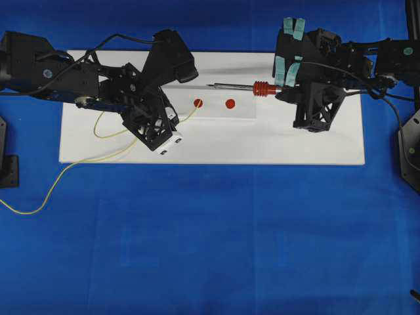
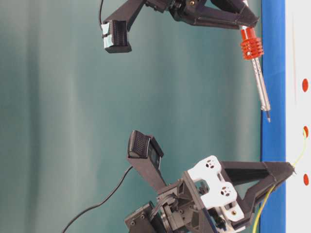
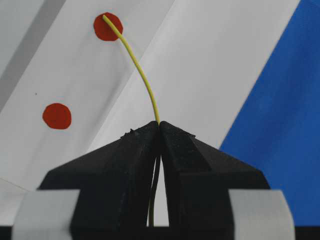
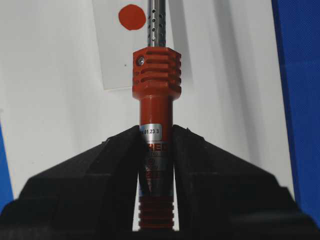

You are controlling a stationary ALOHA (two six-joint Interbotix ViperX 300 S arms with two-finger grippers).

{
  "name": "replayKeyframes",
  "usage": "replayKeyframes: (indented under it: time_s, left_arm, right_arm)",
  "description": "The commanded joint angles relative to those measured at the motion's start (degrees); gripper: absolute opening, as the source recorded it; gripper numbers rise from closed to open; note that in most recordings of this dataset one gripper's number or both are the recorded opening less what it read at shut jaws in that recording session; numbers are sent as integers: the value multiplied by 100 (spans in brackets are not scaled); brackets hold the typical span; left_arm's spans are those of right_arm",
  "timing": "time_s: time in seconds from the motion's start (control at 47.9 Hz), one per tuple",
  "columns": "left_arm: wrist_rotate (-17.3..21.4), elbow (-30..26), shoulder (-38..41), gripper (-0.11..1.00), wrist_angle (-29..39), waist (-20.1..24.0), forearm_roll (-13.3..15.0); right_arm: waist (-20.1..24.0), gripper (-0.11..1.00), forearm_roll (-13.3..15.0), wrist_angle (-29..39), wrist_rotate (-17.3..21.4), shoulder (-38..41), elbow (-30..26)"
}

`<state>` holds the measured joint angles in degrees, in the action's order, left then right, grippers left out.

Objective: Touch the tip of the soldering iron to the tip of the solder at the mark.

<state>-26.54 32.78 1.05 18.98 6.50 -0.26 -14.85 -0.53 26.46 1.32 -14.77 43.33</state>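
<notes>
Soldering iron [image 1: 237, 86] lies level, tip pointing toward the solder [image 3: 137, 70]

Solder [image 3: 137, 70] tip on mark [image 3: 107, 26]

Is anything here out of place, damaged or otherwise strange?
Nothing stands out. The solder is pinched in the left fingers, tip over a red mark; the soldering iron is held straight, undamaged.

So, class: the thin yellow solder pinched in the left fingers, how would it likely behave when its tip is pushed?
The solder probably bends easily: it arcs from the left fingers to a red mark. It looks light, trailing loosely across the board. Its tip would likely deflect rather than resist.
</notes>
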Motion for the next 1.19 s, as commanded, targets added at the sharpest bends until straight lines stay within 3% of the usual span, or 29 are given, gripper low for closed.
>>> replayKeyframes:
  time_s: [0.0,1.169]
  left_arm:
    - [-9,-53,-97,3,-18,-35,0]
    - [-26,35,-132,3,-9,-79,-9]
  right_arm:
    - [0,7,9,-44,9,-141,-62]
    - [316,7,-18,-281,79,747,-299]
